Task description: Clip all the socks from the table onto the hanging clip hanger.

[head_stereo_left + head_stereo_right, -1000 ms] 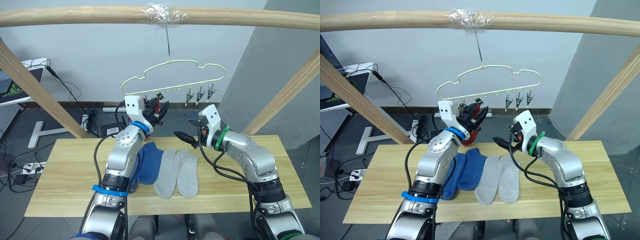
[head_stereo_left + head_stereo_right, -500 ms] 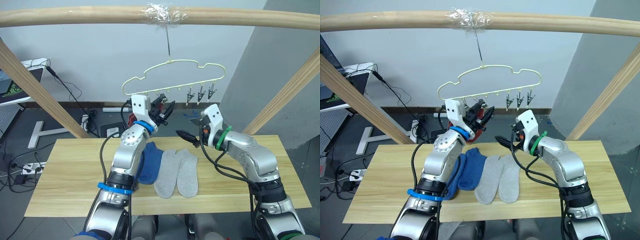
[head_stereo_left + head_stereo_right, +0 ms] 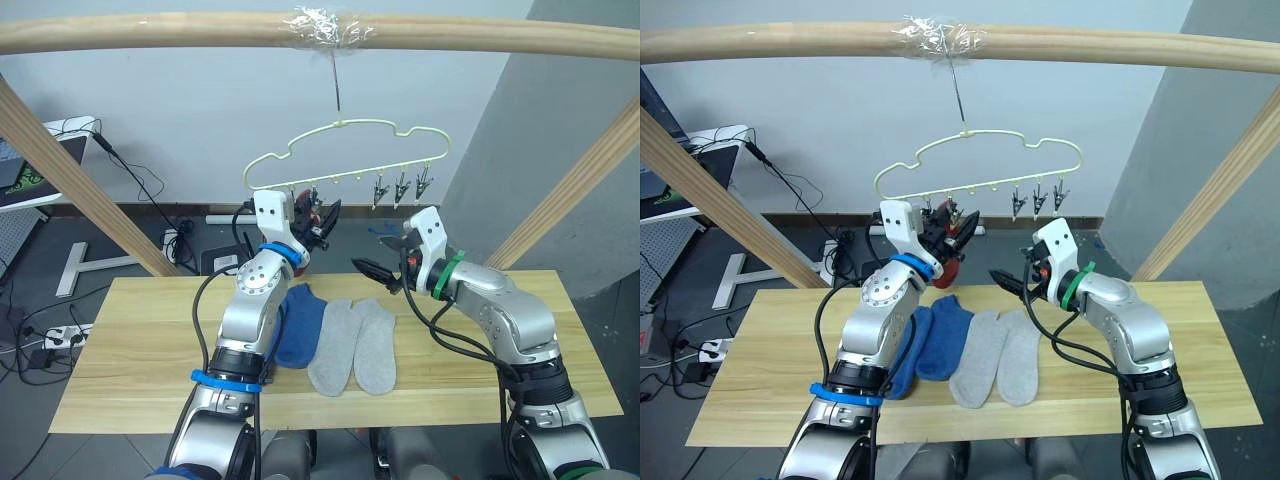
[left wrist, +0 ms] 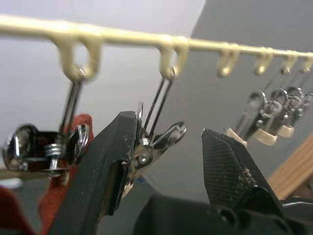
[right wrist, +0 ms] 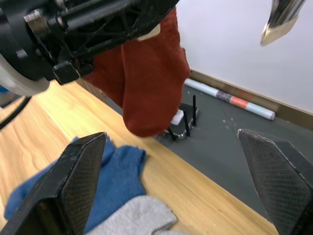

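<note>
At the centre of the frame, under the bar of the clip hanger (image 3: 345,152), my left gripper (image 4: 168,161) stood with fingers parted around the second clip (image 4: 155,142), one finger against it, the other apart. A rust red sock (image 5: 146,83) hung at the first clip beside it. My right gripper (image 5: 181,186) hovered wide open to the right of centre, above the far edge of the table (image 3: 130,370), holding nothing. Two blue socks (image 3: 298,322) and two light grey socks (image 3: 355,345) lay side by side mid-table. Bare wood ran wide toward both lower corners. Three free clips (image 3: 400,188) hung at the bar's right end.
</note>
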Tool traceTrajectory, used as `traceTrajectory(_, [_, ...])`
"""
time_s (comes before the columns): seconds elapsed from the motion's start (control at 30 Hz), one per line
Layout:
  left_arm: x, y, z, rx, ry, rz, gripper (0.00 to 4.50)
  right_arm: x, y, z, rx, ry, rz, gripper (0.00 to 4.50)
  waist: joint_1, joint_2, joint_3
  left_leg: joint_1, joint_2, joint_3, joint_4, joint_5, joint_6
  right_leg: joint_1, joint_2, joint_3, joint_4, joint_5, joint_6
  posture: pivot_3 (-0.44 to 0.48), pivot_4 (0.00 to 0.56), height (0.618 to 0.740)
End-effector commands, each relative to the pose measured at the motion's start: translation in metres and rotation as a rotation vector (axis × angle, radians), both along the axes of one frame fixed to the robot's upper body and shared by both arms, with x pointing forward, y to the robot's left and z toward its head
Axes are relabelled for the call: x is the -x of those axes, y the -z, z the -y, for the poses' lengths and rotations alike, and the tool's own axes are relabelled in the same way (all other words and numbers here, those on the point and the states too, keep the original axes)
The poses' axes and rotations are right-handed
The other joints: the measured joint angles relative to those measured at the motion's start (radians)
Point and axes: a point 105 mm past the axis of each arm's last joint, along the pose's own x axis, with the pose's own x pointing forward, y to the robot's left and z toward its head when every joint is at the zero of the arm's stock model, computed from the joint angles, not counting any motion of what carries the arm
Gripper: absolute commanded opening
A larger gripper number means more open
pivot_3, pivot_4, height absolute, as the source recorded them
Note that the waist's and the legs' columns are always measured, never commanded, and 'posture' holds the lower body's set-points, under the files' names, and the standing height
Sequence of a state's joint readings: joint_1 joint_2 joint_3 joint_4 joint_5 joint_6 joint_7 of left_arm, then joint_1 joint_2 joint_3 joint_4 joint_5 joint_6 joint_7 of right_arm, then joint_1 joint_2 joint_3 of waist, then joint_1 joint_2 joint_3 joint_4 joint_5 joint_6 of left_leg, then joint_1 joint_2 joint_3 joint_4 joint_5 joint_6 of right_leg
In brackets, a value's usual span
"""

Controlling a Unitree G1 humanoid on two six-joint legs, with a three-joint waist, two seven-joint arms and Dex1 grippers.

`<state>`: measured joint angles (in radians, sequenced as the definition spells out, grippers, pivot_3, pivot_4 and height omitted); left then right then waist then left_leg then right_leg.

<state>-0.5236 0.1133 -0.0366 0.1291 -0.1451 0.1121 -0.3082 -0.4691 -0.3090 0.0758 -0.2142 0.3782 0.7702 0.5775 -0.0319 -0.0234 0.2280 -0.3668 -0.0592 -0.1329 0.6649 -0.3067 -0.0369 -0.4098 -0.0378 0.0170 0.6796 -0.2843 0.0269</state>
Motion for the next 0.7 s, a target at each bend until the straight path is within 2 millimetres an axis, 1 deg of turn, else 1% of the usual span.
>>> traceTrajectory(0.03, [0.004, -0.013, 0.006, -0.025, 0.004, 0.079, 2.46, 0.010, -0.029, -0.007, -0.066, -0.068, 0.099, 4.50, 0.000, 0.000, 0.000, 0.000, 0.000, 0.000, 0.000, 0.000, 0.000, 0.000, 0.000, 0.000, 0.000, 0.000, 0.000, -0.060, 0.205, 0.740])
traceTrajectory(0.1, [0.005, -0.012, 0.007, -0.032, 0.003, 0.084, 2.46, 0.012, -0.034, -0.008, -0.083, -0.083, 0.116, 4.50, 0.000, 0.000, 0.000, 0.000, 0.000, 0.000, 0.000, 0.000, 0.000, 0.000, 0.000, 0.000, 0.000, 0.000, 0.000, -0.060, 0.205, 0.740])
traceTrajectory(0.17, [0.005, -0.008, 0.005, -0.064, -0.023, 0.085, 2.46, 0.018, -0.048, -0.011, -0.113, -0.118, 0.174, 4.50, 0.000, 0.000, 0.000, 0.000, 0.000, 0.000, 0.000, 0.000, 0.000, 0.000, 0.000, 0.000, 0.000, 0.000, 0.000, -0.062, 0.205, 0.740])
traceTrajectory(0.23, [0.004, -0.005, 0.002, -0.085, -0.054, 0.082, 2.46, 0.022, -0.054, -0.013, -0.119, -0.141, 0.203, 4.50, -0.001, 0.000, 0.000, 0.000, 0.000, 0.000, 0.000, 0.000, 0.000, 0.000, 0.000, 0.000, 0.000, 0.000, 0.000, -0.062, 0.205, 0.740])
traceTrajectory(0.5, [0.004, -0.006, 0.002, -0.062, -0.096, 0.077, 2.46, 0.024, -0.051, -0.015, -0.109, -0.154, 0.204, 4.50, 0.000, 0.000, 0.000, 0.000, 0.000, 0.000, 0.000, 0.000, 0.000, 0.000, 0.000, 0.000, 0.000, 0.000, 0.000, -0.063, 0.203, 0.740])
traceTrajectory(0.7, [0.009, -0.011, 0.001, -0.097, -0.134, 0.122, 2.46, 0.024, -0.053, -0.015, -0.125, -0.152, 0.195, 4.50, -0.001, 0.000, 0.000, 0.000, 0.000, 0.000, 0.000, 0.000, 0.000, 0.000, 0.000, 0.000, 0.000, 0.000, 0.000, -0.058, 0.196, 0.740])
